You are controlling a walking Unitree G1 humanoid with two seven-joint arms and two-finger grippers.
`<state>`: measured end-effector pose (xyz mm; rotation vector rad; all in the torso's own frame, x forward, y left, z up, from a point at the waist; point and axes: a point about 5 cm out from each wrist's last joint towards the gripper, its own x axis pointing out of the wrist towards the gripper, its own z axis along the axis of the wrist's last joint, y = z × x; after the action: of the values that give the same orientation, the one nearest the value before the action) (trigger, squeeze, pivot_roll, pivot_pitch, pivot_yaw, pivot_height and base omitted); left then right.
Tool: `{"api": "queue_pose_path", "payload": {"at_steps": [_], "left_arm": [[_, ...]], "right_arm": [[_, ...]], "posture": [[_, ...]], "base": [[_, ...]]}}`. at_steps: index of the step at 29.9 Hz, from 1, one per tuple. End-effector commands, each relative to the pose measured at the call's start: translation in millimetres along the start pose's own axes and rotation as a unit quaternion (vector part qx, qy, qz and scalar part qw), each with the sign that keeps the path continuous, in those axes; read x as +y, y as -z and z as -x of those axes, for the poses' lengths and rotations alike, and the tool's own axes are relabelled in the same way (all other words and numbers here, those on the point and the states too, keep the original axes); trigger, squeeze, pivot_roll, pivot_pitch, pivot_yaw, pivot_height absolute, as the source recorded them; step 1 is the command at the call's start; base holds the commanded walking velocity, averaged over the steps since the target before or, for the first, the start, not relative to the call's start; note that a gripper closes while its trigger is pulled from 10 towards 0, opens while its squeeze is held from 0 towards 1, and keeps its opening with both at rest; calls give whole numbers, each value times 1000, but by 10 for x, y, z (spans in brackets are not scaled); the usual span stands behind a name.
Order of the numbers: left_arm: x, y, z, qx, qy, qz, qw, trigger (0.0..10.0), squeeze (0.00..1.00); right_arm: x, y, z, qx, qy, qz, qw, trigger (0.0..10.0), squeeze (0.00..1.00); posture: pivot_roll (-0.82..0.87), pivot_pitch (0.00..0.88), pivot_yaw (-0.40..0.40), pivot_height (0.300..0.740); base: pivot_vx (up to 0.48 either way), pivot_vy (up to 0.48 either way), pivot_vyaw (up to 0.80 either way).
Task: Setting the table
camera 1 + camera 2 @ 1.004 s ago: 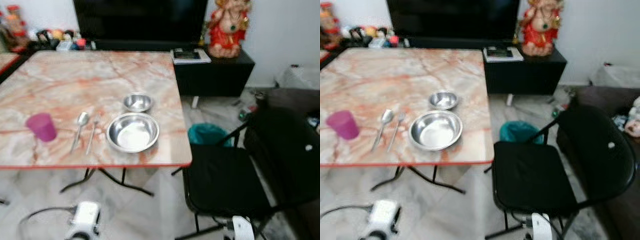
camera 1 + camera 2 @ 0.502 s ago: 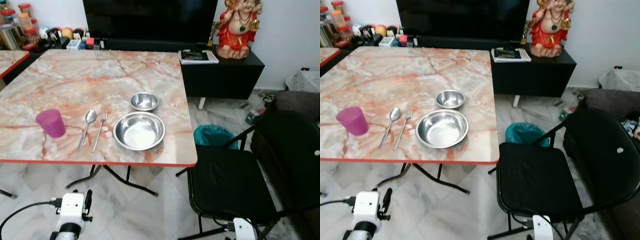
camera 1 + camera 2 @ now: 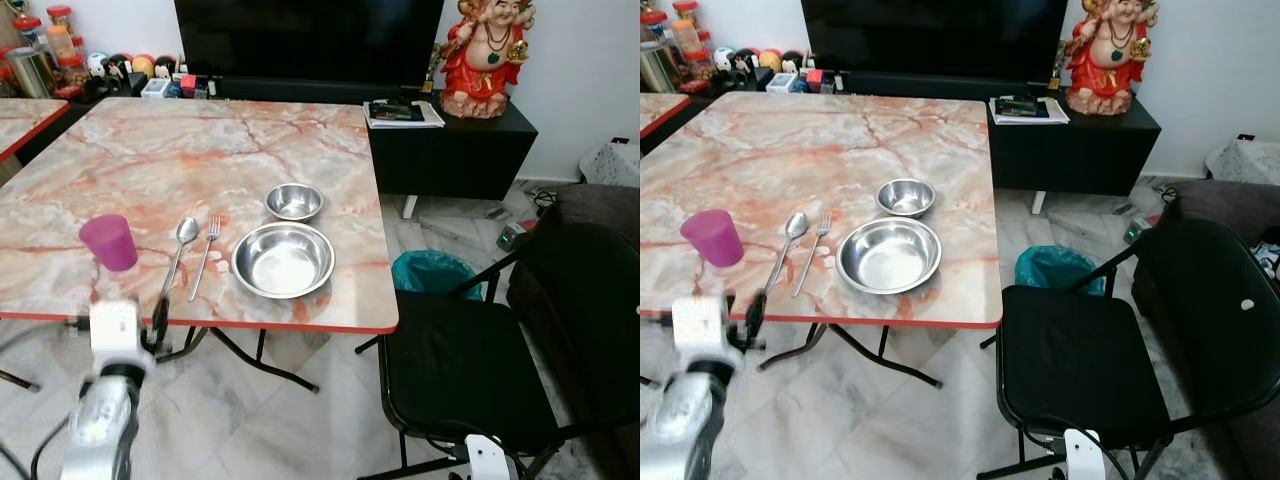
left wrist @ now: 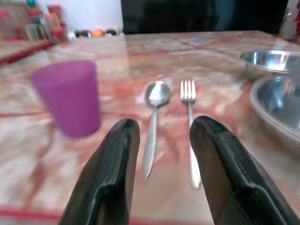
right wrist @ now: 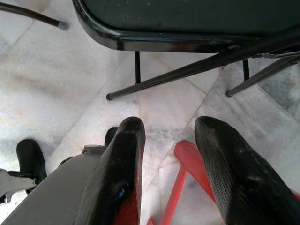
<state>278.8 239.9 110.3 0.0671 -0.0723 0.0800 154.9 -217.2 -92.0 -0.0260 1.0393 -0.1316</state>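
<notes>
On the marble table [image 3: 200, 150] stand a purple cup [image 3: 108, 242], a spoon [image 3: 180, 250], a fork [image 3: 205, 255], a large steel bowl [image 3: 283, 260] and a small steel bowl [image 3: 294, 201] behind it. My left gripper [image 3: 158, 320] is raised at the table's front edge, just before the cup and spoon. In the left wrist view it [image 4: 165, 124] is open and holds nothing, with the spoon [image 4: 154, 101] and fork [image 4: 189, 101] ahead and the cup [image 4: 70, 96] beside them. My right gripper [image 5: 168, 124] hangs open over the floor by the chair legs.
A black folding chair [image 3: 470, 370] stands at the table's right, with a teal bin [image 3: 430, 272] behind it. A black cabinet [image 3: 450, 140] with a red statue [image 3: 490, 55] and a TV [image 3: 310, 40] line the far wall. A second table [image 3: 20, 115] is at the left.
My left arm has risen from just below the table's height to the table's front edge by the cup and spoon. The camera has also shifted slightly.
</notes>
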Motion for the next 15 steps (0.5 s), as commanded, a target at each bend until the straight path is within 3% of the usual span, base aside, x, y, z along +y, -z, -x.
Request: {"api": "queue_pose_path", "payload": {"at_steps": [1,5,6,7,8,9,10,12,14,15], "left_arm": [[-4,26,-135,37,-7,42,998,10000,0],[-83,-124,-444,31,-12,103,994,10000,0],[-189,-151,-570,51,11,140,989,10000,0],[-233,-158,-612,59,22,150,987,10000,0],[-278,-164,-666,71,30,166,983,10000,725],[-304,-169,-699,79,33,176,981,10000,725],[-323,-171,-723,86,36,183,979,10000,1000],[-398,-224,-803,91,56,210,972,10000,1000],[-534,-260,-904,134,92,247,955,10000,1000],[-534,-260,-904,134,92,247,955,10000,1000]], "right_arm": [[-9,-32,-3,-6,3,-2,1000,10000,0],[4,-31,-4,-6,3,-7,1000,10000,0],[7,-32,-4,-7,4,-10,1000,10000,0],[7,-33,-5,-7,4,-11,1000,10000,0],[10,-33,-5,-7,4,-11,1000,10000,0],[12,-34,-5,-7,4,-11,1000,10000,0],[14,-34,-5,-6,4,-11,1000,10000,0],[13,-35,-6,-7,4,-14,1000,10000,0],[13,-38,-6,-7,5,-15,1000,10000,0],[13,-38,-6,-7,5,-15,1000,10000,0]], "posture": [[53,0,-27,740],[36,0,-23,740],[37,0,-23,740],[37,0,-21,740],[31,0,-16,740],[28,0,-15,740],[28,0,-15,740],[21,0,-9,740],[24,0,-7,740],[24,0,-7,740]], "base": [[0,0,0],[0,0,0],[0,0,0],[0,0,0],[0,0,0],[0,0,0],[0,0,0],[0,0,0],[0,0,0],[0,0,0]]}}
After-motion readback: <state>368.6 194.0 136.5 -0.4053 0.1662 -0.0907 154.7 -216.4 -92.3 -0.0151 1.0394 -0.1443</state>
